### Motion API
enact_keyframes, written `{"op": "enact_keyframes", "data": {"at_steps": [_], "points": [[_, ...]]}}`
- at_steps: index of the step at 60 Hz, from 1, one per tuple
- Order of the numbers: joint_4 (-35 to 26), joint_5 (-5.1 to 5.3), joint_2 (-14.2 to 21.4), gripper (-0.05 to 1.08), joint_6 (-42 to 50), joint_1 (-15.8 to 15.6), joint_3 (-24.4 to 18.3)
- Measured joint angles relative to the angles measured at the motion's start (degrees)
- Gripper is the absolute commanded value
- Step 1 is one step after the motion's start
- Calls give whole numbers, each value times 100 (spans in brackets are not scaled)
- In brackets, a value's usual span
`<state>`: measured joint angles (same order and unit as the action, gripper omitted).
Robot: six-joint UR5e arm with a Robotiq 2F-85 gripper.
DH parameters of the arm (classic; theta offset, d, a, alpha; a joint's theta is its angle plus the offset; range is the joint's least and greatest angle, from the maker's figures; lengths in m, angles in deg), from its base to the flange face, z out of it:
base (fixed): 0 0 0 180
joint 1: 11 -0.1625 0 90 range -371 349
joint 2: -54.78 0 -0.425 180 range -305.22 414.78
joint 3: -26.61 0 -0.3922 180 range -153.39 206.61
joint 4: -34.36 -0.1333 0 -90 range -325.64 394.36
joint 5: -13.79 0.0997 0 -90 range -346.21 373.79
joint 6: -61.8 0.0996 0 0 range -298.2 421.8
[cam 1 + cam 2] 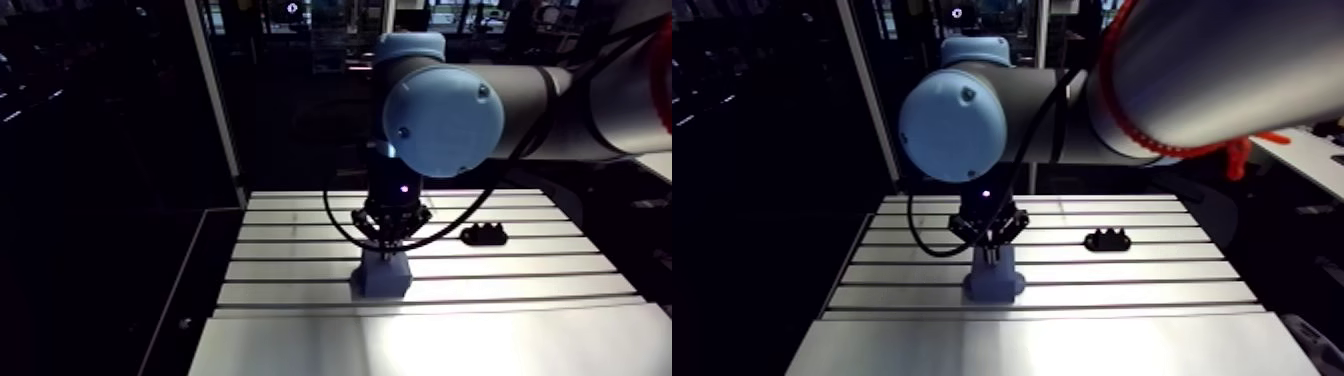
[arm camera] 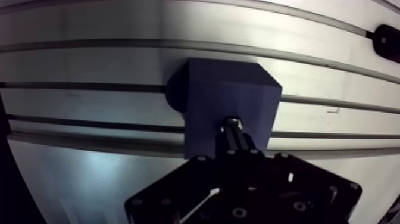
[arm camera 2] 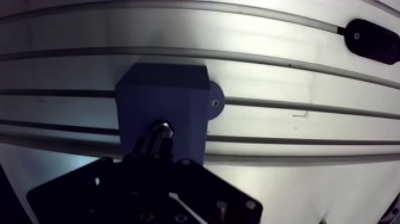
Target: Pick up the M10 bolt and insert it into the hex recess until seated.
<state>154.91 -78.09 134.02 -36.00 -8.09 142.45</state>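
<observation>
one bolt (image 2: 233, 124) in the end effector (image 2: 237, 140), over the blue block (image 2: 229, 92)

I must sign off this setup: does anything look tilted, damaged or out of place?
Nothing stands out. The blue block sits flat on the table, the fingers hold the bolt at its top, and the black part lies apart.

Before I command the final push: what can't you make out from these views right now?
Hex recess: wrist view, hidden under the bolt and end effector over the blue block; seating cannot be judged.
Bolt's gripped length: wrist view, covered by the end effector.
Black part on the table: cut by the wrist view's edge, too small and dark in the arm view to identify.
</observation>
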Motion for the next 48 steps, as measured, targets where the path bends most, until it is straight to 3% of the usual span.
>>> {"op": "enact_keyframes", "data": {"at_steps": [48], "points": [[168,2,-61,106,-120,14,51]]}}
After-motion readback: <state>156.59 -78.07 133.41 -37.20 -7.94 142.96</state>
